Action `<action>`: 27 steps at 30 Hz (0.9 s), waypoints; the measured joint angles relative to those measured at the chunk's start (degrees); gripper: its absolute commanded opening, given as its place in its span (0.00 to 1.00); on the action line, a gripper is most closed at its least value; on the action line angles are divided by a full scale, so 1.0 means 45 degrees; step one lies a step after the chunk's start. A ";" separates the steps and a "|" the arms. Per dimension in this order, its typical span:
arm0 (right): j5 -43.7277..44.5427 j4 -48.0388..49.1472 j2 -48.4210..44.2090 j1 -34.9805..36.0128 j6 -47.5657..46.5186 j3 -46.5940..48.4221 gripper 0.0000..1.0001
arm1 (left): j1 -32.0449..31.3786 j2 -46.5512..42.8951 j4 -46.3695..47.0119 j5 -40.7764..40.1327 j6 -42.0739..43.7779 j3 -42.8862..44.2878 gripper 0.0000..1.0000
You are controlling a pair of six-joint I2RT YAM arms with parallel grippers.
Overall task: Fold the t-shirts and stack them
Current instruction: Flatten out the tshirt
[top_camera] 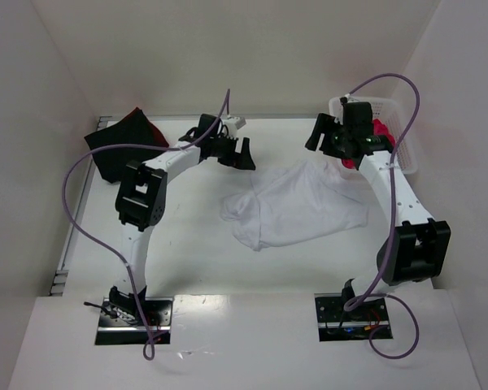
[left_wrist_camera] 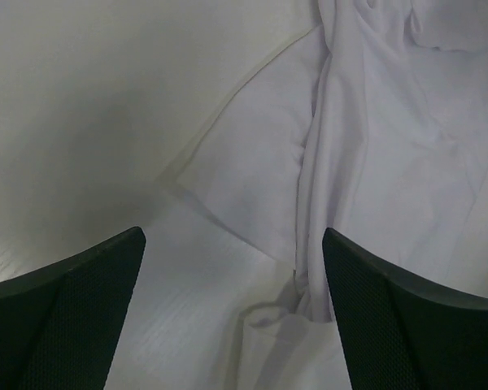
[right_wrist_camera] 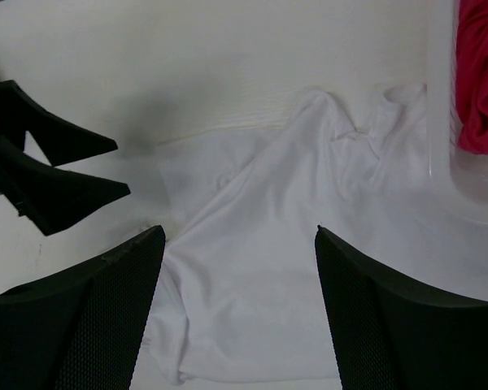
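A white table (top_camera: pixel 187 252), walled in white on its left, far and right sides, carries everything. A crumpled white cloth t-shirt (top_camera: pixel 297 207) lies spread right of the table's centre, wrinkled, with one corner reaching toward the far right corner. In the far left corner sits a pile of dark cloth: a black t-shirt (top_camera: pixel 110 158) with a dark red t-shirt (top_camera: pixel 142 126) underneath it. A white plastic lattice basket (top_camera: pixel 390 104) stands in the far right corner, just beside the white shirt's far corner, and holds a bunched bright pink-red t-shirt (right_wrist_camera: pixel 481 81). Bare table runs along the near edge between the white shirt and the arm bases, and across the left half between the dark pile and the white shirt. The left hand (left_wrist_camera: pixel 234 236) hangs over the white shirt's left edge, fingers spread wide, gripping nothing. The right hand (right_wrist_camera: pixel 239 231) hangs over the shirt's far part beside the basket, fingers likewise spread and empty.
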 measured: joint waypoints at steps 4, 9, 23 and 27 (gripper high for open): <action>0.0248 0.0012 -0.0130 -0.0080 0.0068 -0.0014 0.80 | -0.0160 0.0966 0.0003 0.0237 -0.0282 0.0882 0.95; 0.0475 0.0001 -0.0133 -0.0266 0.0128 -0.0112 0.80 | -0.0311 0.1432 0.0026 0.0282 -0.0629 0.1228 0.94; 0.0737 -0.0008 -0.0133 -0.0292 0.0160 -0.0112 0.80 | -0.0549 0.2464 0.0412 0.0346 -0.1363 0.1776 0.62; 0.0873 -0.0013 -0.0133 -0.0292 0.0160 -0.0112 0.80 | -0.0549 0.2662 0.0446 0.0345 -0.1593 0.1956 0.51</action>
